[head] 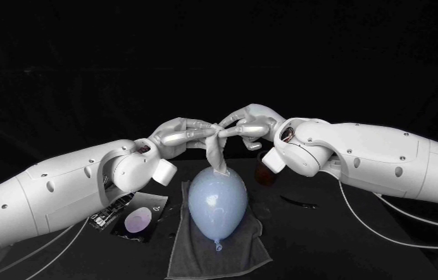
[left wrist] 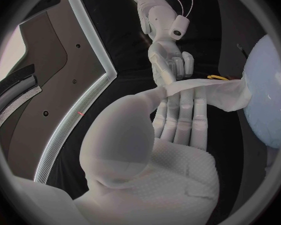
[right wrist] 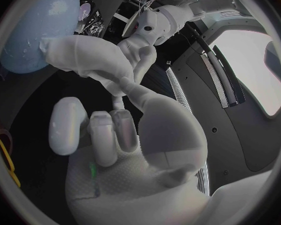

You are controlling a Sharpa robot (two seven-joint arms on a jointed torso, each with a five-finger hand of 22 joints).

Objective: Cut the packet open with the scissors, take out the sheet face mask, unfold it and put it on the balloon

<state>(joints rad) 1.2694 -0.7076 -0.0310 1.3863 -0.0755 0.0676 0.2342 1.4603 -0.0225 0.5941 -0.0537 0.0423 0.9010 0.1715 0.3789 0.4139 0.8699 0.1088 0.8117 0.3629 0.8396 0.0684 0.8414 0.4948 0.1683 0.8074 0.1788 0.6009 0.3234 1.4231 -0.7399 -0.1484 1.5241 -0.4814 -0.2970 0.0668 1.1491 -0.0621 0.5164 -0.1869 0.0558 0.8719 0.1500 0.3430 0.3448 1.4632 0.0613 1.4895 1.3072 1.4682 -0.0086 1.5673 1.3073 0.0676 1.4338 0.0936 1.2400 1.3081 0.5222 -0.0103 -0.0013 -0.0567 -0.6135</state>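
Unfolding looks to be the step in hand: left hand (head: pixel 183 133) and right hand (head: pixel 245 127) both pinch the bunched sheet face mask (head: pixel 216 150), dangling at 12 o'clock of the balloon (head: pixel 217 201); next they should draw apart to spread it

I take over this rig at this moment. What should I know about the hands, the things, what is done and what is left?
Left hand: pinches the sheet mask above the balloon.
Right hand: pinches the same mask, close beside the left hand.
Mask: hangs bunched, its lower end reaching the balloon's top.
Balloon lies on a grey towel; packet lies on the table, left of the towel.
Done: mask is out of the packet. Left: unfold it, lay it on the balloon.
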